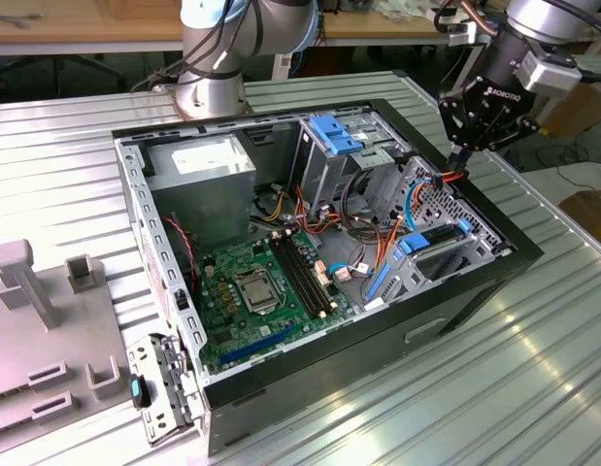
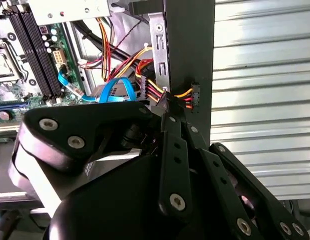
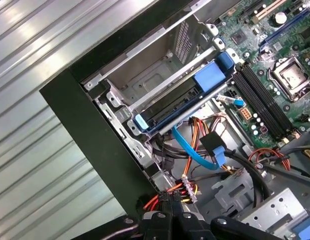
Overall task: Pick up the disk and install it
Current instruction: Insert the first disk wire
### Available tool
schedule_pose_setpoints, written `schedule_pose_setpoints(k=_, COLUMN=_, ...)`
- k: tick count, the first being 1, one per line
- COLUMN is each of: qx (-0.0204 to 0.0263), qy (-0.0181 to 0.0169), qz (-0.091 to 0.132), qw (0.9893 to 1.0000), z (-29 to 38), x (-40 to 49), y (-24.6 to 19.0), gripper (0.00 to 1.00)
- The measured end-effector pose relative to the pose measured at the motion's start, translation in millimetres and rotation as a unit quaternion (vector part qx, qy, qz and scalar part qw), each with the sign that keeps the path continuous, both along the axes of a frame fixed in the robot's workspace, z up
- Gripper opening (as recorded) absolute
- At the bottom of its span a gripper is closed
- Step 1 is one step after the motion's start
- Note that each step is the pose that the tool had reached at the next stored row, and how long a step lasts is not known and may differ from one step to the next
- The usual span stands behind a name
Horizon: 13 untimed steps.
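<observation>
The gripper (image 1: 458, 155) hangs over the far corner of the open computer case (image 1: 514, 257) on the exterior view's right. Its fingers are drawn together at the tips beside a small black plug (image 3: 166, 196) on a bundle of red, yellow and orange wires (image 2: 149, 87); in both wrist views the tips meet with no gap between them.

The case's black wall (image 2: 192, 45) stands just beside the fingers, so there is little room on that side; beyond the wall lies the bare ribbed metal table (image 1: 455, 388), wide and free. Inside, the cables crowd close under the tool; a light-blue flat cable (image 3: 192, 150) loops just beside the wires.

The disk (image 3: 175, 102) is apart from the gripper; it lies in the silver drive cage along the case wall, dark body between its blue rails, a blue tab at each end; in the exterior view it shows low in the case's near right part (image 1: 434, 243).

The motherboard (image 1: 261, 291) lies open in the middle of the case. A white label (image 1: 208, 155) sits on top of the grey power supply (image 1: 198, 184), its print too small to make out; the gripper's body carries white lettering.
</observation>
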<state>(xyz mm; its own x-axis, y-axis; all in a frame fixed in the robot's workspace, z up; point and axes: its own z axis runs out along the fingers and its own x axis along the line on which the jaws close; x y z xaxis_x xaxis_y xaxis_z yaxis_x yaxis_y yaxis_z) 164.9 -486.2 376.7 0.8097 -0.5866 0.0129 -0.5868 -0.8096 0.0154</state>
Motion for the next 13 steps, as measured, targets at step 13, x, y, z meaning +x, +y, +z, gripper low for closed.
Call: schedule_pose_setpoints(k=13, qx=0.0, qy=0.0, qz=0.149, qw=0.9889, z=0.0, x=3.5, y=0.0, gripper=0.36)
